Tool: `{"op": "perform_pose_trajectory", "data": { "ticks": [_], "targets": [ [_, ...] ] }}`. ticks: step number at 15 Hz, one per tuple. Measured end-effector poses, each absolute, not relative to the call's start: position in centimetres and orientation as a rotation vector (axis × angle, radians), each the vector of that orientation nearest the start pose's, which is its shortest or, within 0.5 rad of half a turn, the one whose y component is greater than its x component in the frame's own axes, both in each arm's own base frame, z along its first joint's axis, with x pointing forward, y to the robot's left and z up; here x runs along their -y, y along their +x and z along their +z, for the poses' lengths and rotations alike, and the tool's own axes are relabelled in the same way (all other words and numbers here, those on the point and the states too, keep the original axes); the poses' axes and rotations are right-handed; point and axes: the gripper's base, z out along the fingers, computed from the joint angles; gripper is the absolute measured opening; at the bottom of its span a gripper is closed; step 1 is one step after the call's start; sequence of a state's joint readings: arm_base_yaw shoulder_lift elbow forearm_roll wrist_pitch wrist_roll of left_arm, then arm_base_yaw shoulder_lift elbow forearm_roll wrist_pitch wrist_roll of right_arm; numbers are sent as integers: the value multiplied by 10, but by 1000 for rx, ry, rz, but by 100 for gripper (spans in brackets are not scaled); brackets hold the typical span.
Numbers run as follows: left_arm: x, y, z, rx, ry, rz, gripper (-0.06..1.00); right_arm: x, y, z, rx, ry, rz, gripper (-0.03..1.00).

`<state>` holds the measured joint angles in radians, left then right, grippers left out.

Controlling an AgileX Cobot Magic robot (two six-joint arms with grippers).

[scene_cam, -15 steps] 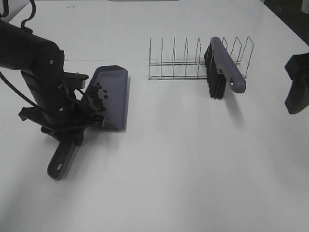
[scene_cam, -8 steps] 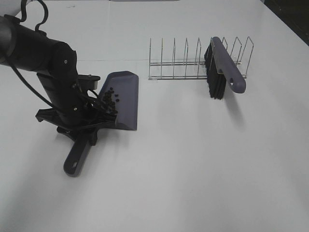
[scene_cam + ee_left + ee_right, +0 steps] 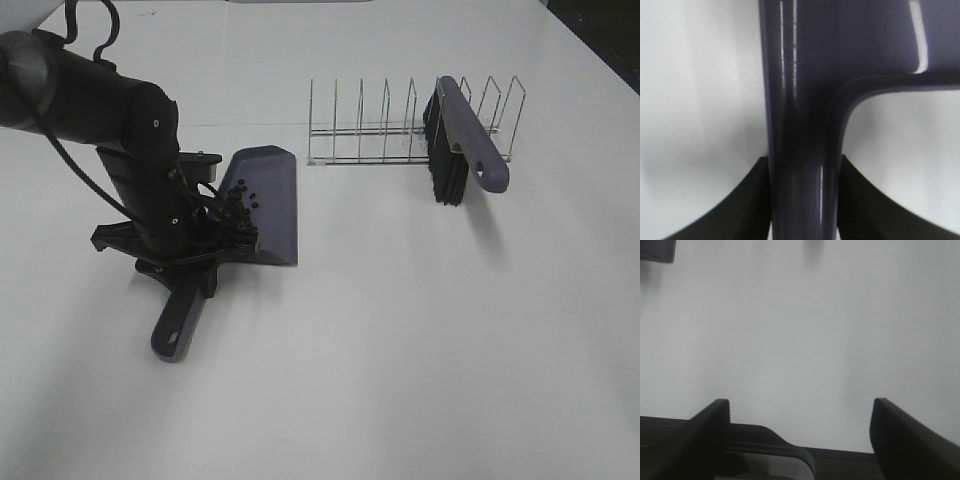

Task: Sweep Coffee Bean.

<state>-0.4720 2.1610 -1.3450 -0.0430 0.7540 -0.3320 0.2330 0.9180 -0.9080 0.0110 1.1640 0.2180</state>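
Writing: none legible | left gripper (image 3: pixel 802 200) clamps dustpan (image 3: pixel 268 205) handle (beans (image 3: pixel 237 203) only overhead, brush (image 3: pixel 458 140) at 2 o'clock) | right gripper (image 3: pixel 800 415) wide open, holding nothing

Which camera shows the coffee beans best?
The exterior high view: the beans lie clustered in the dustpan, beside the left gripper shut on its handle. The left wrist view shows only the handle, no beans. The right wrist view shows bare table.
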Motion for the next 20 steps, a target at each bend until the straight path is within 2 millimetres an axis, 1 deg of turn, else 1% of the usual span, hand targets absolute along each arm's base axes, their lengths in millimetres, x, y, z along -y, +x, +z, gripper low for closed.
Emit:
{"op": "perform_pose_trajectory", "data": {
  "ticks": [5, 6, 7, 9, 10, 11, 13, 14, 15, 16, 18, 19, 20],
  "targets": [
    [184, 350, 95, -3114, 126, -105, 35, -35, 145, 331, -2669, -16, 162, 68],
    [184, 349, 95, -3127, 123, -103, 39, -35, 145, 331, -2670, -16, 162, 68],
    [183, 347, 95, -3144, 121, -96, 45, -35, 145, 331, -2671, -16, 161, 68],
    [182, 345, 95, -3169, 122, -82, 52, -35, 145, 331, -2674, -16, 161, 68],
    [182, 345, 96, -3184, 129, -71, 54, -35, 145, 331, -2679, -18, 159, 68],
    [179, 342, 98, -3256, 174, 4, 54, -35, 143, 330, -2694, -33, 151, 68],
    [175, 340, 104, -3295, 216, 87, 55, -35, 142, 330, -2706, -45, 145, 68],
    [172, 340, 114, -3290, 237, 134, 55, -35, 141, 329, -2718, -51, 141, 68],
    [168, 339, 130, -3259, 237, 182, 55, -34, 140, 329, -2718, -59, 139, 68],
    [163, 339, 153, -3200, 231, 221, 55, -34, 138, 327, -2718, -69, 137, 68],
    [154, 333, 201, -3088, 219, 237, 55, -31, 126, 321, -2714, -78, 134, 68],
    [152, 330, 214, -3062, 215, 229, 55, -30, 122, 318, -2714, -78, 134, 68],
    [144, 317, 249, -2986, 188, 190, 55, -26, 107, 308, -2710, -82, 133, 68]
  ]
}}
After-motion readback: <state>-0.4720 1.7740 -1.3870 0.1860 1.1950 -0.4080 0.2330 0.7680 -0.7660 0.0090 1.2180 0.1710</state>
